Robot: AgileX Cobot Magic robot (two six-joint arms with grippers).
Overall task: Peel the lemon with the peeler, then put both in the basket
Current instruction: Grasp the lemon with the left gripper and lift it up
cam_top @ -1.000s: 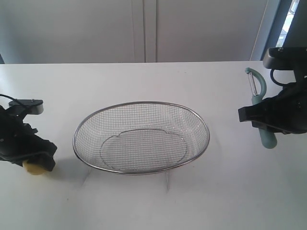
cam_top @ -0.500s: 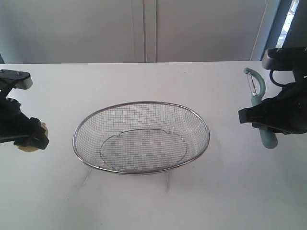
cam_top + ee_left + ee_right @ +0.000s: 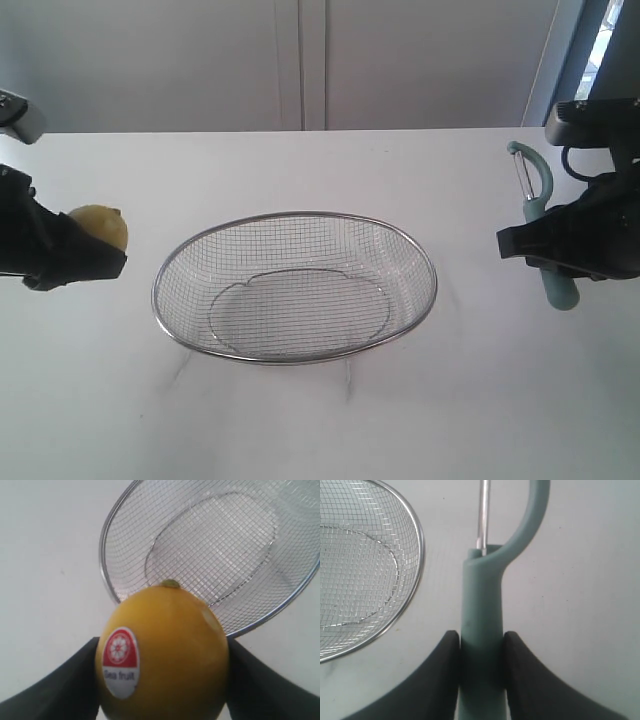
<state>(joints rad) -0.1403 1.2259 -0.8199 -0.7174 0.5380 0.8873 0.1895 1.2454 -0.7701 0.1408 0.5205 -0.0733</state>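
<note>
The yellow lemon (image 3: 100, 227) (image 3: 165, 650) with a red and white sticker is held above the table to the left of the basket, my left gripper (image 3: 85, 255) (image 3: 162, 672) shut on its sides. The silver wire mesh basket (image 3: 295, 215) (image 3: 107, 575) (image 3: 417, 545) stands in the middle of the table with nothing in it. To the basket's right my right gripper (image 3: 550, 255) (image 3: 481, 645) is shut on the teal handle of the peeler (image 3: 540, 210) (image 3: 482, 600). Its curved head and metal blade point toward the far side of the table.
The white table (image 3: 320, 420) carries only the basket. Grey cabinet doors (image 3: 300, 60) stand behind the table's far edge. A dark frame (image 3: 575, 50) rises at the far right.
My left gripper has lifted the lemon from low at the table's left edge and carried it up and toward the basket. The right gripper and peeler have stayed still.
</note>
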